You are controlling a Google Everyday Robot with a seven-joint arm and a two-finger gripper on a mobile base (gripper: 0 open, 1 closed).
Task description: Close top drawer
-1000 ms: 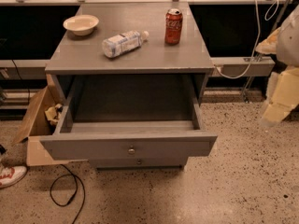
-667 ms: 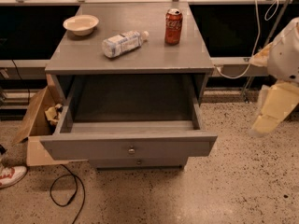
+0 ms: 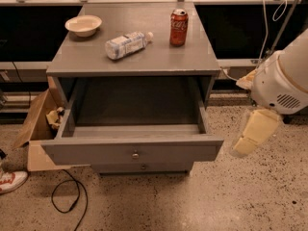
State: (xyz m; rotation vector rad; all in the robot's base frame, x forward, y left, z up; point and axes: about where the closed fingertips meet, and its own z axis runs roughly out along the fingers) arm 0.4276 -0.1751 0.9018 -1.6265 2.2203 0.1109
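One top drawer (image 3: 132, 150) wide open; one bowl (image 3: 83, 25), one bottle (image 3: 126, 44), one can (image 3: 178, 27) above; gripper (image 3: 246, 146) just beside its right corner, open and empty.

**Clutter on and around the cabinet**

On the cabinet top (image 3: 159, 57), a bowl (image 3: 83, 25) is set at 10 o'clock and a can (image 3: 179, 27) is stood upright at 1 o'clock. A bottle (image 3: 126, 44) is laid on its side between them, cap towards the can. On the floor (image 3: 216, 201), an open box (image 3: 36, 129) with crumpled paper (image 3: 54, 117) inside is seen at 9 o'clock of the view. A shoe (image 3: 10, 181) is seen at 8 o'clock and a looped cable (image 3: 67, 201) at 7 o'clock.
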